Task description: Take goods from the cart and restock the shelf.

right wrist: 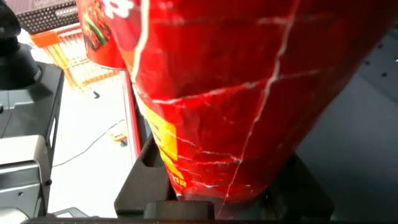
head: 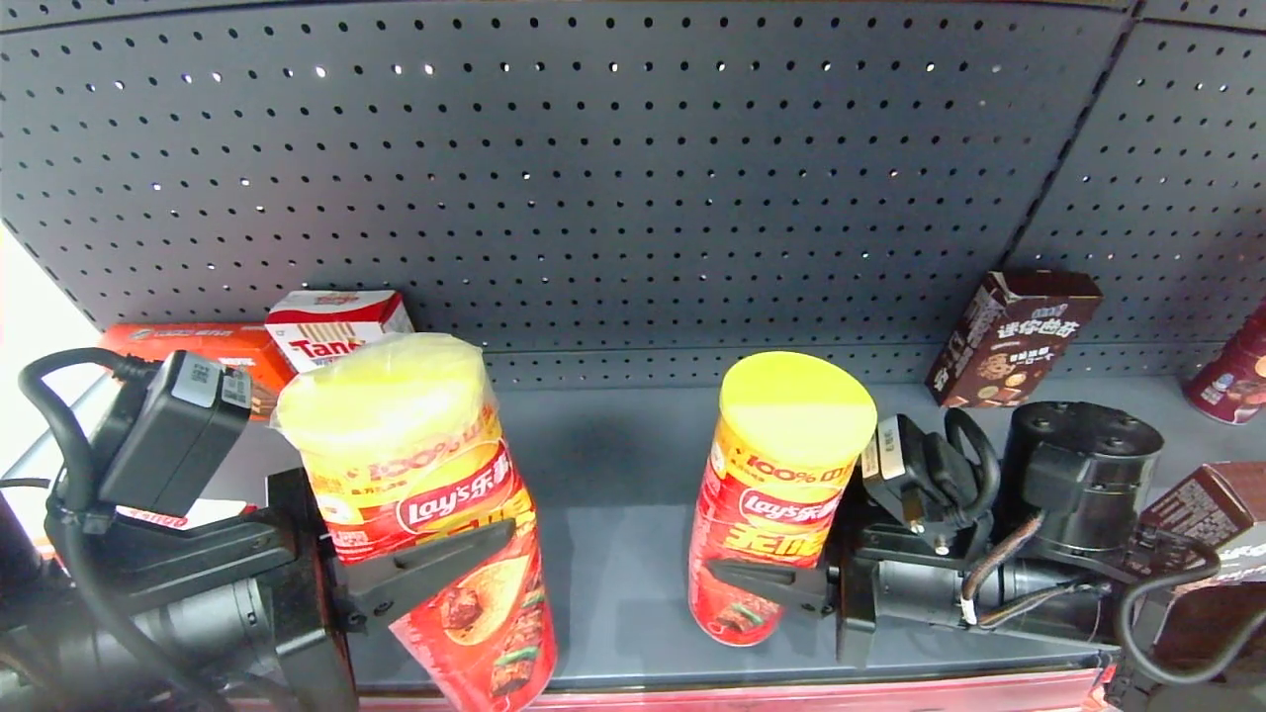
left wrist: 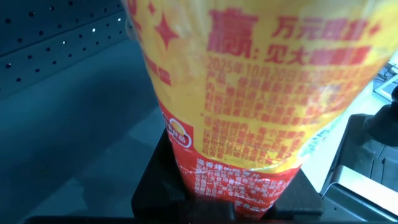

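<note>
Two red and yellow chip cans with yellow lids are in my grippers over the grey shelf (head: 613, 494). The left chip can (head: 425, 475) is wrapped in clear film and tilts over the shelf's front edge; my left gripper (head: 425, 569) is shut on its middle. The left wrist view has this can (left wrist: 261, 112) between the left gripper (left wrist: 230, 202) jaws. The right chip can (head: 781, 485) stands nearly upright, its base at the shelf surface near the front. My right gripper (head: 757, 578) is shut on its lower part, as on the can (right wrist: 249, 93) in the right wrist view.
An orange box (head: 198, 346) and a white and red wafer box (head: 336, 321) sit at the back left. A brown cookie box (head: 1014, 336) leans on the pegboard back wall (head: 633, 178). A red can (head: 1231, 376) and another brown box (head: 1202, 514) stand at the right. An orange cart (right wrist: 68, 50) is behind.
</note>
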Available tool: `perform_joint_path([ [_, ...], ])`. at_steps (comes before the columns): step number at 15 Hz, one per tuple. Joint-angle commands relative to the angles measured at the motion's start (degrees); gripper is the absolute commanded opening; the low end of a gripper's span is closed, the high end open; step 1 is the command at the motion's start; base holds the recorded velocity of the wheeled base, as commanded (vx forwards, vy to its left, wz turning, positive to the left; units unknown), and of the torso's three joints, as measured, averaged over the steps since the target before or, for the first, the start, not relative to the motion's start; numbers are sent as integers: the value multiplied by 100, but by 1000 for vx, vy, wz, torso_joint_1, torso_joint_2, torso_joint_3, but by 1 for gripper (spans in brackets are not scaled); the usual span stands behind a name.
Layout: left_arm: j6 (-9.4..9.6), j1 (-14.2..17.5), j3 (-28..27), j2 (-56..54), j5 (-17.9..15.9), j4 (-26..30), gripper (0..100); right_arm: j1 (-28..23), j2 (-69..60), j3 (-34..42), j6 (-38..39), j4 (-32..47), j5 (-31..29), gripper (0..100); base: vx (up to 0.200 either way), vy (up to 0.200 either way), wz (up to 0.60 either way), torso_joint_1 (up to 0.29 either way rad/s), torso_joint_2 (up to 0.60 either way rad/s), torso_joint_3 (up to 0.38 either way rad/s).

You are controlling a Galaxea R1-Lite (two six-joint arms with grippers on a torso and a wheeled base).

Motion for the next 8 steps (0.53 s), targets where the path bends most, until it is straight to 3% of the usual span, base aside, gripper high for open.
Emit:
perform_joint_path([
  [1,-4,0,-25,13,-6,-4,0,46,239,-51,-4,0,14,0,0,0,0,0,0,0],
  [8,-4,0,27,-13,-6,-13,0,64,538,-113,-39,-70,14,0,0,0,0,0,0,0],
])
